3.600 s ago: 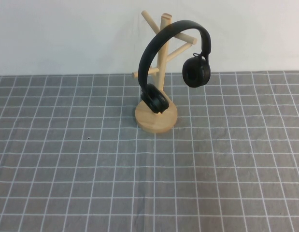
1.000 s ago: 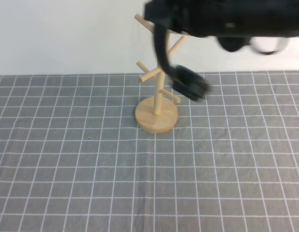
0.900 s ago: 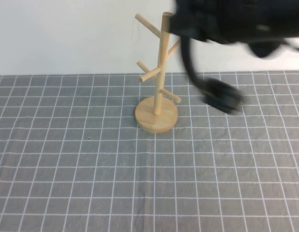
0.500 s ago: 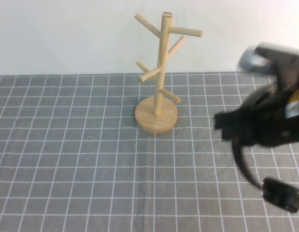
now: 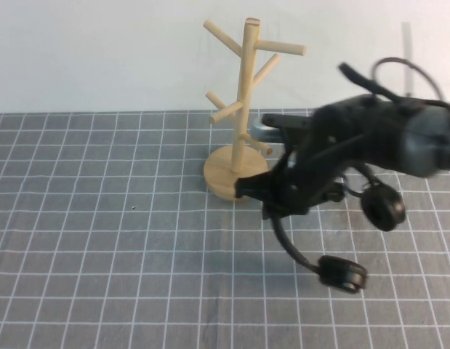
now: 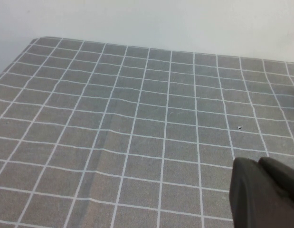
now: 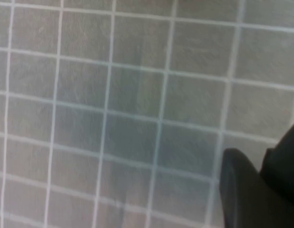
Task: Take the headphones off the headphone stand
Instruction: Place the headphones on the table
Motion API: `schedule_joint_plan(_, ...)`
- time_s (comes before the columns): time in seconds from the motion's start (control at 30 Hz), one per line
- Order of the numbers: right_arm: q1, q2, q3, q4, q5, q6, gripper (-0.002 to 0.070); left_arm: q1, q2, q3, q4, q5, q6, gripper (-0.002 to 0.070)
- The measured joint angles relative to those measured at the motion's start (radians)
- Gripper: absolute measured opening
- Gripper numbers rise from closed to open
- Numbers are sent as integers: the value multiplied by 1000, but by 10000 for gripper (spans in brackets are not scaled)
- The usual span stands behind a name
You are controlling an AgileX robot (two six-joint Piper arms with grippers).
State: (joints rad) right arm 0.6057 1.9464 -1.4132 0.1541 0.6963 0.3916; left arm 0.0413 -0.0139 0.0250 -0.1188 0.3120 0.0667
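Note:
The wooden headphone stand [image 5: 243, 102] stands bare at the back middle of the cloth on its round base [image 5: 225, 182]. My right gripper [image 5: 267, 193] reaches in from the right, low over the cloth just right of and in front of the base. It is shut on the thin headband of the black headphones [image 5: 290, 246]. One ear cup [image 5: 342, 275] hangs low near the cloth and the other [image 5: 382, 206] hangs beside the arm. In the right wrist view the right gripper [image 7: 260, 160] shows only dark fingers over the cloth. My left gripper [image 6: 259, 164] is shut and empty above bare cloth; the high view does not show it.
A grey cloth with a white grid [image 5: 123, 240] covers the table. A white wall [image 5: 101, 51] rises behind its far edge. The left wrist view shows the cloth's far left corner [image 6: 35, 40].
The headphones have come off the stand. My right arm swung them right, then down and back left, and now holds them low beside the base.

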Motion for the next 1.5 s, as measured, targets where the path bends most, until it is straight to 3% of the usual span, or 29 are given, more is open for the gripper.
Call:
schedule_joint_plan(0.23,0,160,-190,38,86,-10,51,0,0,0,0,0,0,-6)
schedule_joint_plan(0.53,0,222,-222,37,123,1,76,0,0,0,0,0,0,-6)
schedule_joint_plan(0.77,0,231,-227,-20,154,34,375,0,0,0,0,0,0,-6)
schedule_joint_plan(0.87,0,231,-257,-34,235,38,416,0,0,0,0,0,0,-6)
schedule_joint_plan(0.97,0,227,-313,-59,369,26,386,0,0,0,0,0,0,-6)
schedule_joint_plan(1.2,46,87,-342,-238,512,45,92,0,0,0,0,0,0,-6)
schedule_joint_plan(1.27,64,34,-339,-269,517,54,37,0,0,0,0,0,0,-6)
schedule_joint_plan(1.5,157,-244,-224,-325,530,63,-7,0,0,0,0,0,0,-6)
